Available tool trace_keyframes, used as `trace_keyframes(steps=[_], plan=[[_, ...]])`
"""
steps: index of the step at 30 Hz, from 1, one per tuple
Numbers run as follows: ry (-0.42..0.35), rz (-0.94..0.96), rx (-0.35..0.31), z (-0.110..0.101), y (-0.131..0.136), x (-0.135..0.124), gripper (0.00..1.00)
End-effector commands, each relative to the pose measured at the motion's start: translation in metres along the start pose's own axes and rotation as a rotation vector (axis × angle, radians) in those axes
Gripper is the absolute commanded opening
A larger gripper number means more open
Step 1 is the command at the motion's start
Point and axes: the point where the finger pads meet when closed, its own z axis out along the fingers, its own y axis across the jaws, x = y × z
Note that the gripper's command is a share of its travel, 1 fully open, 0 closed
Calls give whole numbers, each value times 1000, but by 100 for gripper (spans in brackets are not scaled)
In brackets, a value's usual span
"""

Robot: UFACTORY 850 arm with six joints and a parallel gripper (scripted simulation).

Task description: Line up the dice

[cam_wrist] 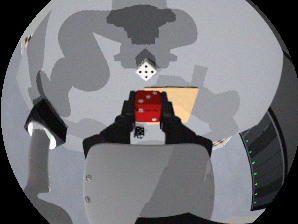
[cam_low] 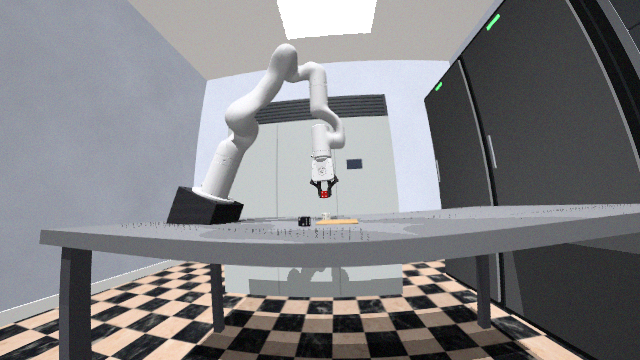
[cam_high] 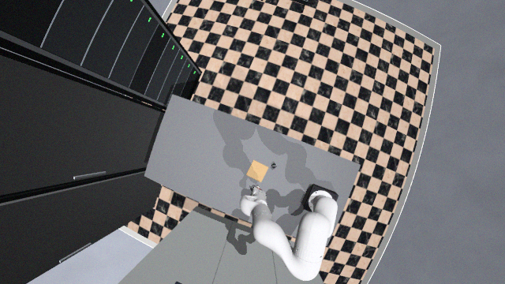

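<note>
My gripper (cam_low: 324, 194) (cam_wrist: 147, 99) is shut on the red die (cam_low: 324, 195) (cam_wrist: 148, 100), held in the air above the table. In the wrist view one of its faces shows three pips and another two. The white die (cam_low: 325, 215) (cam_wrist: 146, 70) stands on the table off the mat, a five showing upward; I cannot make it out in the top view. The black die (cam_high: 274, 166) (cam_low: 304, 221) (cam_wrist: 139, 132) stands on the table beside the mat, on the base's side. The orange mat (cam_high: 258, 167) (cam_low: 345, 221) (cam_wrist: 182, 102) lies flat with no die on it.
The robot's black base block (cam_high: 308, 202) (cam_low: 185, 207) (cam_wrist: 52, 120) stands on the grey table (cam_high: 189, 138) (cam_low: 150, 235). Dark cabinets (cam_high: 79, 106) (cam_low: 525, 125) stand beyond the table's end away from the base. The arm's shadows fall across the table top.
</note>
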Motion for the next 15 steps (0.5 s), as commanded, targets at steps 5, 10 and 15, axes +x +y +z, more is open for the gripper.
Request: trace_keyframes(steps=[5, 10, 15], plan=[[5, -65, 10, -2, 23, -83, 27], [-1, -77, 19, -4, 23, -101, 27], [-7, -86, 27, -5, 23, -115, 27]])
